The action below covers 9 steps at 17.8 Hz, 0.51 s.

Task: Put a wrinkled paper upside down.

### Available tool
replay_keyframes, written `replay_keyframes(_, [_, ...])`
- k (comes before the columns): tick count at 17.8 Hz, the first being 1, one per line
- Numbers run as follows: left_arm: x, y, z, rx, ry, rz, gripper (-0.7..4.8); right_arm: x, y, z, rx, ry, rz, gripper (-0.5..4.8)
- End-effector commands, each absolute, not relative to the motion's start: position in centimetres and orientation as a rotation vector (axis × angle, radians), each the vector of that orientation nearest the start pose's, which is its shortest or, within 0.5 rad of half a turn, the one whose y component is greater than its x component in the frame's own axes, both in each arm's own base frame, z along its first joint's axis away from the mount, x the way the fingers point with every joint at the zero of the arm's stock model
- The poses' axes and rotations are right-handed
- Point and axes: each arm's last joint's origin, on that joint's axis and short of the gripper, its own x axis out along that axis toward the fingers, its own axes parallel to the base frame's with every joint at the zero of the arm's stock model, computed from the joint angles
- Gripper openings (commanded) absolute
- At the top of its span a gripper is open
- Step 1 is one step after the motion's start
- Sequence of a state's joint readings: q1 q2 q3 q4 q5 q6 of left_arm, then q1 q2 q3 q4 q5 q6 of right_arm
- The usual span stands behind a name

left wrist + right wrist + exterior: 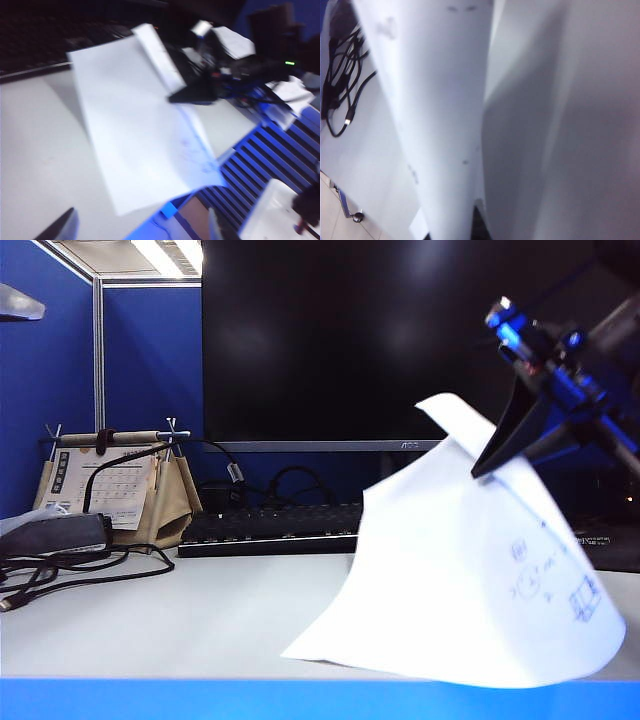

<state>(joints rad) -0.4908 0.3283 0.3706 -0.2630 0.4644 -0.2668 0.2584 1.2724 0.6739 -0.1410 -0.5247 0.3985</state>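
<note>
**Lifting the Wrinkled Sheet: Right Gripper Engaged**

Holding the wrinkled paper (455,570) by its upper edge, the right gripper (495,455) stands raised at the right of the exterior view, its dark fingers closed nearly together and pinching the sheet. The paper hangs in a tent shape, and its lower edge reaches out over the front rim of the white table (150,620). Small blue pen doodles (555,580) show on the side facing the exterior camera; none can be read as words. In the right wrist view the sheet (440,115) fills a band left of centre, blurred.

The left gripper (140,227) is spread wide and holds nothing; its two fingertips show at the frame edge of the left wrist view, well apart from the paper (135,135).

Behind the paper stand a dark monitor (330,340), its bezel logo too small to read, a black keyboard (270,528), and at far left a desk calendar (115,485) with illegible print.
</note>
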Motion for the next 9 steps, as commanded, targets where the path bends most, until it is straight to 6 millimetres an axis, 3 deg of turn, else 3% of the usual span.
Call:
replay_keyframes(1, [8.5,-6.1,24.1,-0.264,0.354,-0.943,3.41,24.7,7.7,18.8,0.471,0.935,0.58,0.54])
replay_keyframes(4, [8.4,-6.1,24.1,-0.264,0.357,-0.947,3.41,25.1,7.7,17.7,0.462,0.967,0.556,1.82])
replay_keyframes(9, [8.4,-6.1,24.1,-0.264,0.352,-0.944,3.41,25.6,6.4,17.8,0.481,0.929,0.506,2.04])
